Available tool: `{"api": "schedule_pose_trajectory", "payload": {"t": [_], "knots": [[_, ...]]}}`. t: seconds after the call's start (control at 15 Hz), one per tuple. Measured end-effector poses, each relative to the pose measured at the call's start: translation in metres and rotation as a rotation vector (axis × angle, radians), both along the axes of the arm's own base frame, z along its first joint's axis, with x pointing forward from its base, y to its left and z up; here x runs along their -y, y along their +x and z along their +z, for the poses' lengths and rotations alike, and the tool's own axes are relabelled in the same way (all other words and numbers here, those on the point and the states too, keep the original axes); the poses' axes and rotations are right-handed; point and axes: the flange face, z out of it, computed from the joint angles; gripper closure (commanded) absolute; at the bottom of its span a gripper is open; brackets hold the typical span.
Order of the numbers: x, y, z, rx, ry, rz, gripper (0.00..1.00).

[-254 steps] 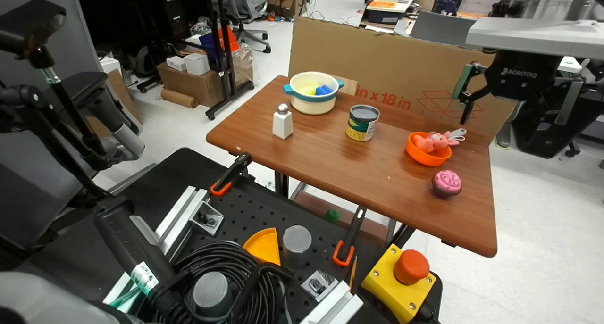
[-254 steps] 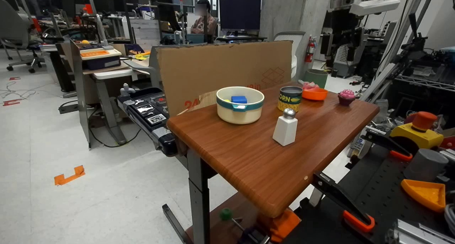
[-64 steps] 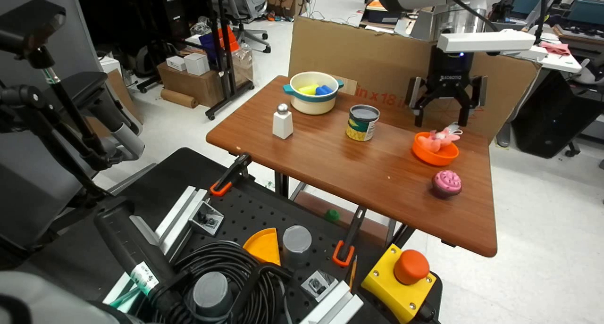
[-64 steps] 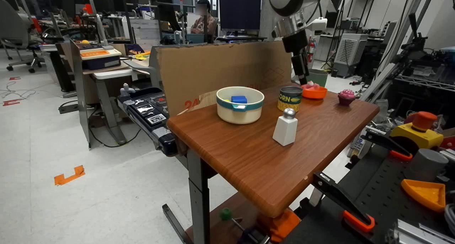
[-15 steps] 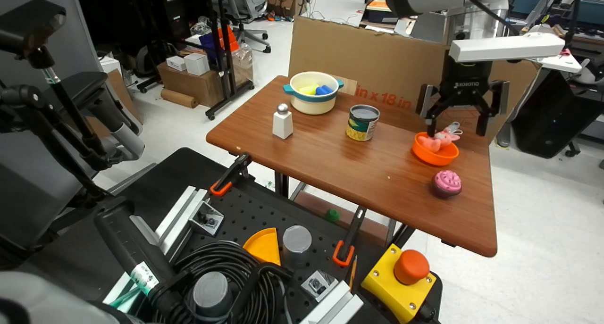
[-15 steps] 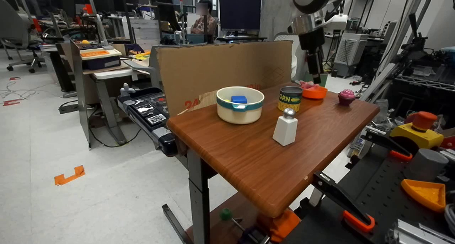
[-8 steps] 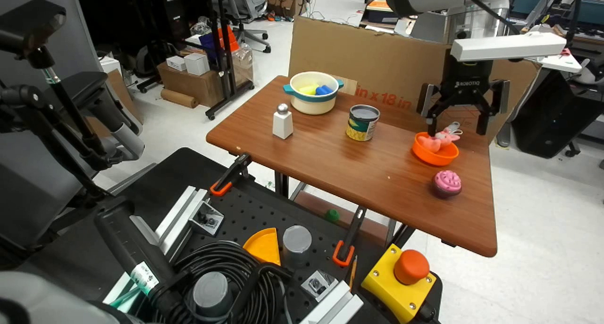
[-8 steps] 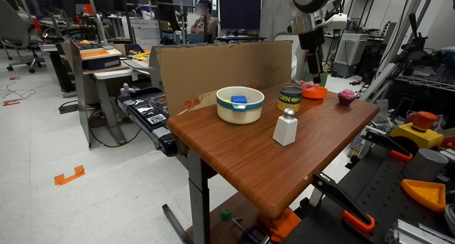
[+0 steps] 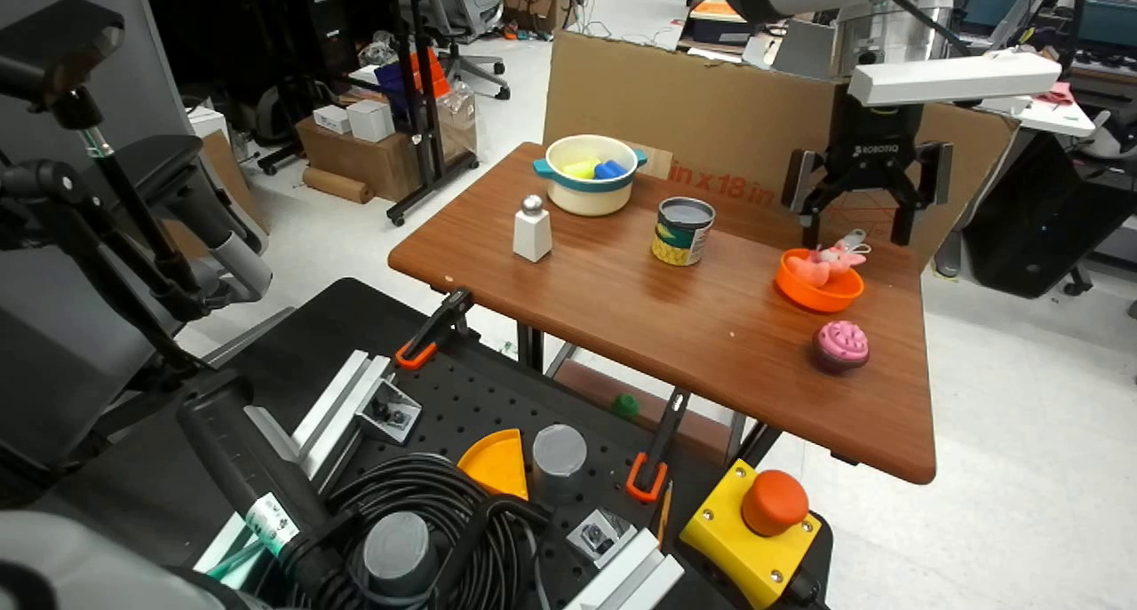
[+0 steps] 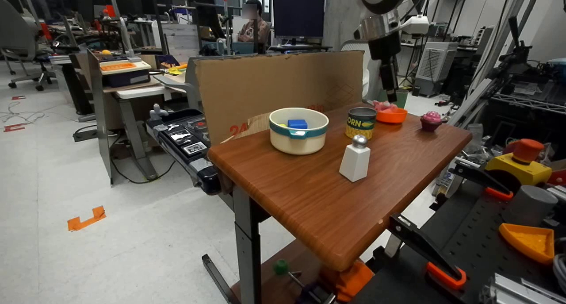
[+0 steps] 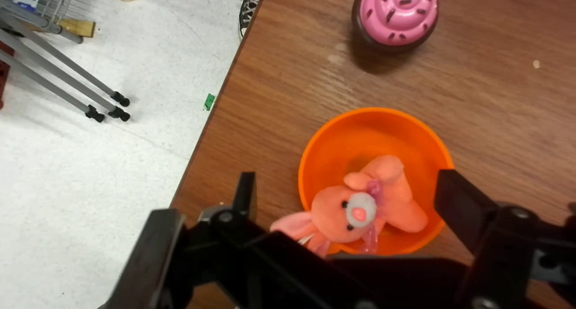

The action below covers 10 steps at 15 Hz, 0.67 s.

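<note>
While the gripper (image 11: 345, 185) hangs over one end of the worktop (image 9: 622, 304), its jaws stand wide open. In the wrist view the pink plush bunny (image 11: 335, 212) lies btwn the two fingertips (image 11: 245, 190) — face up, head toward the L of the pic, body & legs toward the R. Its ears spill past the rim of the orange bowl (image 11: 373, 129); the rest sits inside. In that same view the R fingertip overlaps the bowl's rim, while the L one shows just outside it, over the worktop.

In an exterior view one tip (image 9: 810, 233) shows just above the bunny's body, the other out past the side of the bowl, w/ the cardboard panel (image 9: 711, 113) behind it. Jaws are above the toy; whether a tip touches it, can't tell.

Pink-frosted cupcake (image 11: 398, 16) w/ a dark base is near the bowl, outside the jaws. Farther along the worktop: corn can (image 9: 682, 246), upright, then a white shaker (image 9: 533, 237) w/ silver top, also upright, near a cream pot (image 9: 586, 203) w/ teal handles — a blue piece (image 9: 609, 170) & a yellow piece (image 9: 582, 168) inside it. Panel stands along the back edge.
</note>
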Motion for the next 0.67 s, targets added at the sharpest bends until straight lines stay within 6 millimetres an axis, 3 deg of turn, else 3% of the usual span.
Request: {"api": "schedule_pose_trajectory", "payload": {"t": [0.67], "knots": [[0.0004,0.0064,-0.0044,-0.012,0.004,0.020,0.00]]}}
